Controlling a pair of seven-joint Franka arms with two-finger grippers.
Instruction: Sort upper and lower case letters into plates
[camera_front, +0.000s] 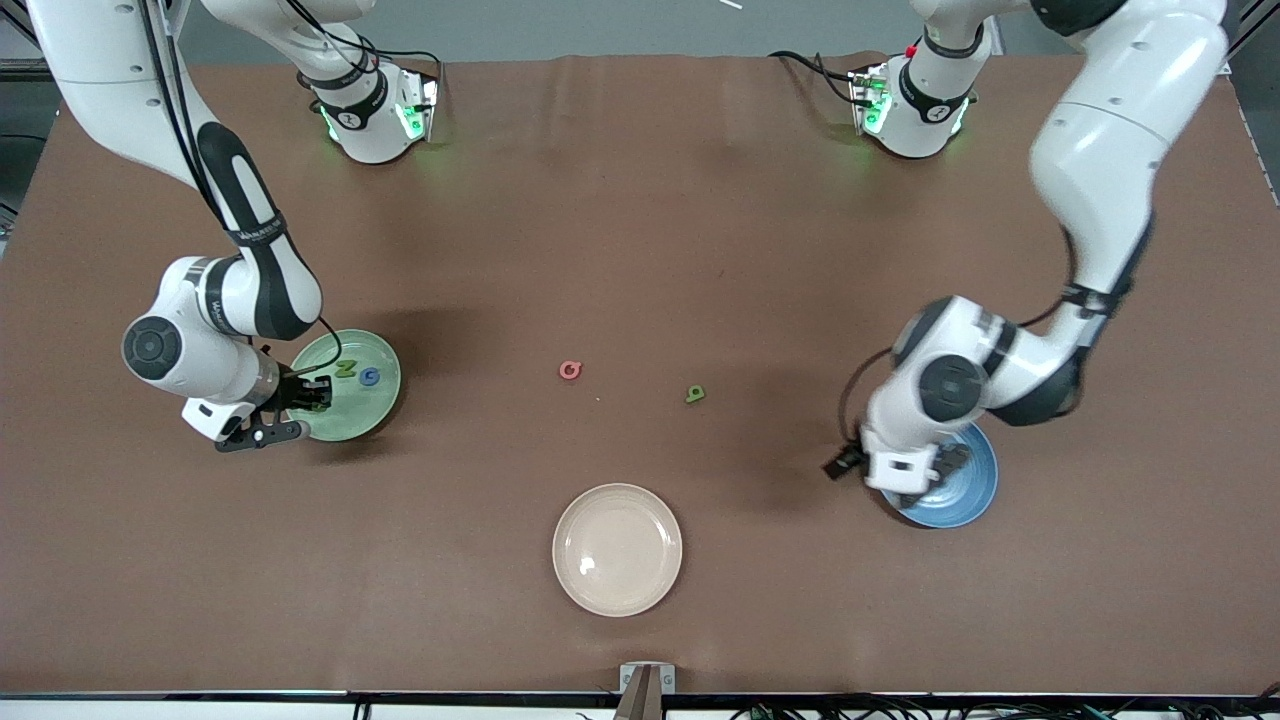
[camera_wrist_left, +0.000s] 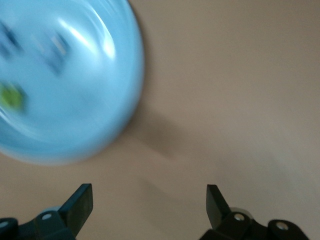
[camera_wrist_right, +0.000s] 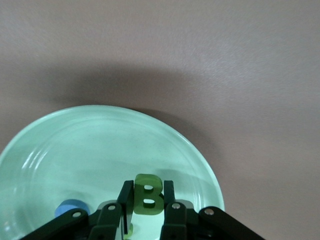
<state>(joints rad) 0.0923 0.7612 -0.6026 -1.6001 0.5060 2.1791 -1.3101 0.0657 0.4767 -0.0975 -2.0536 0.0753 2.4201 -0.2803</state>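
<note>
Plates first: my right gripper (camera_wrist_right: 145, 210), at the front view's left, pinches a green letter B (camera_wrist_right: 148, 196) over the pale green plate (camera_front: 375, 402); next it must spread. My left gripper (camera_wrist_left: 150, 207), at lower right, hangs spread over the blue plate (camera_front: 972, 490). Pink letter (camera_front: 570, 371) and green letter (camera_front: 695, 394) wait mid-tabletop (camera_front: 640, 250).

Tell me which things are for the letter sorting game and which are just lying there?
For the job: pale green plate, blue plate, green letter B in the right pincer, pink letter, green letter.
Just lying about: cream-beige plate.
</note>
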